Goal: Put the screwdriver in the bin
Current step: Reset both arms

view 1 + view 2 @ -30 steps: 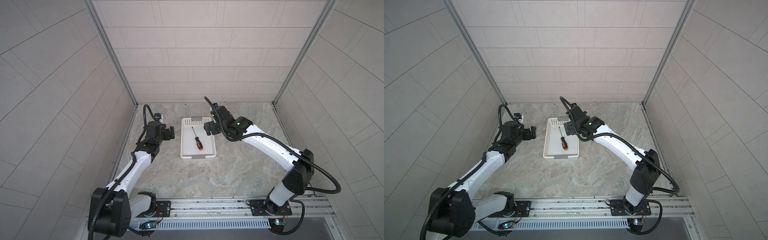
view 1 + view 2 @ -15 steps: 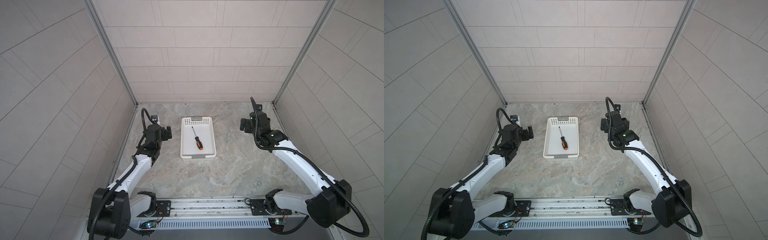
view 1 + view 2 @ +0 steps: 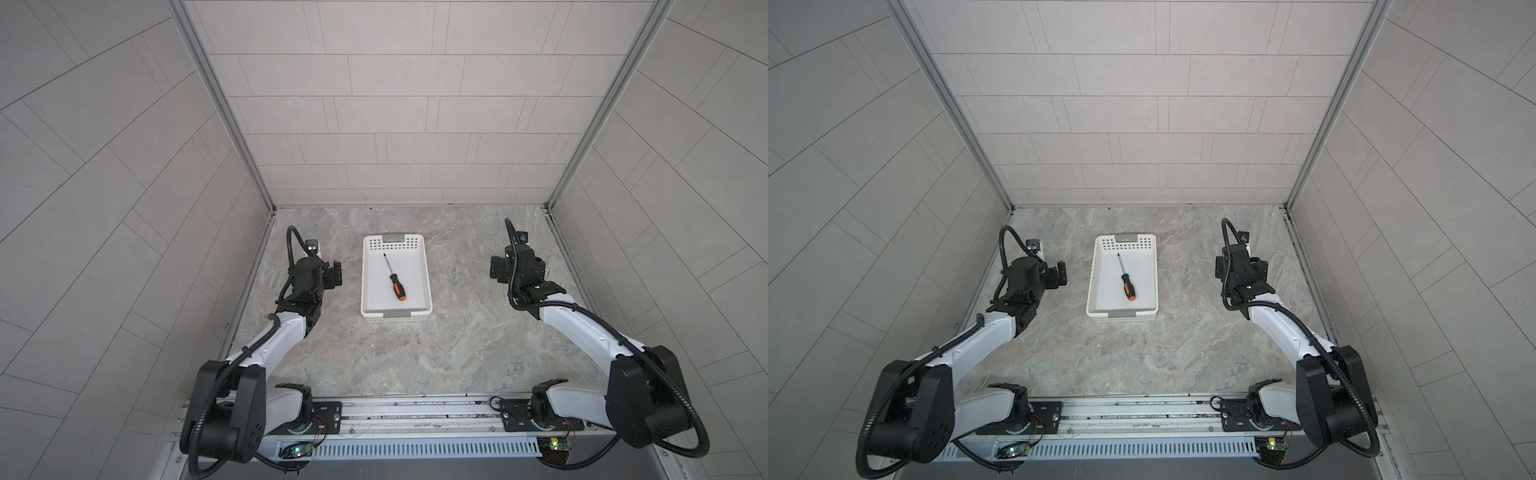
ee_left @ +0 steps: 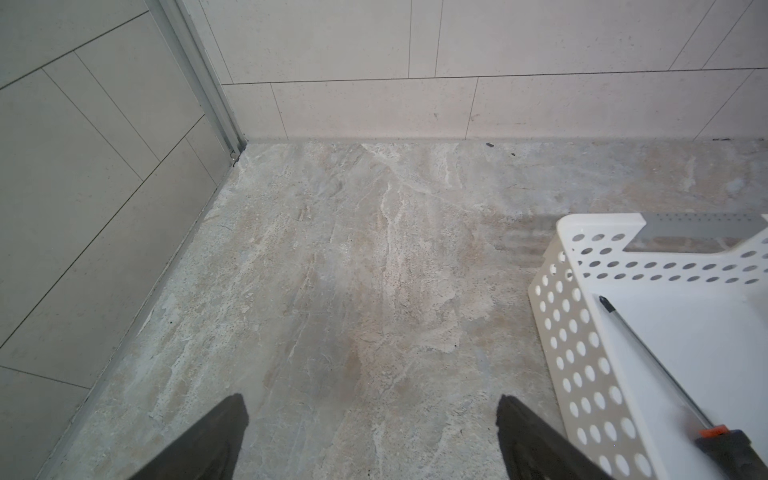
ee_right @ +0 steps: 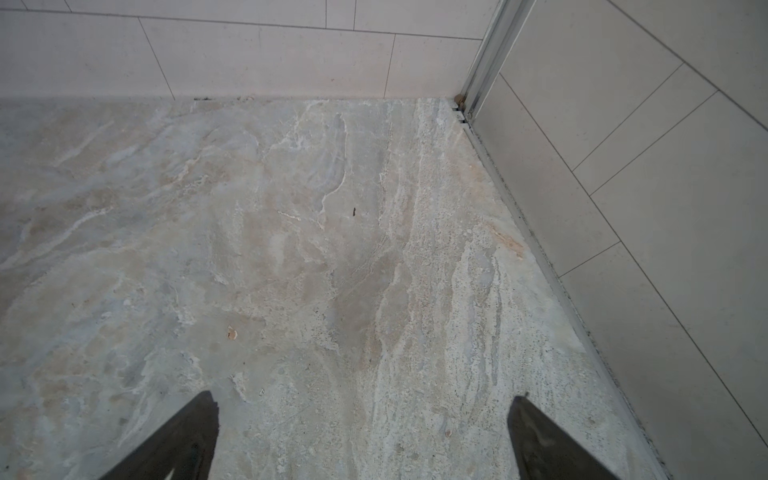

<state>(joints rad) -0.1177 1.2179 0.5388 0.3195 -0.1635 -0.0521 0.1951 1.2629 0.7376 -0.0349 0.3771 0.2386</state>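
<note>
I'm seeing the screwdriver [image 3: 393,279] lying inside the white bin [image 3: 376,297], tip pointing at eleven o'clock. Left gripper [image 4: 371,401] is hovering at its nine o'clock, right gripper [image 5: 365,399] at three, both spread wide, empty.

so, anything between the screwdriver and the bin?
Nothing visible. The screwdriver already lies flat inside the white bin, alone. The left tool and right tool are open, empty, off to either side of it.

Even diffuse light, soft faint shadows, sharp focus, wide-angle edge distortion.
</note>
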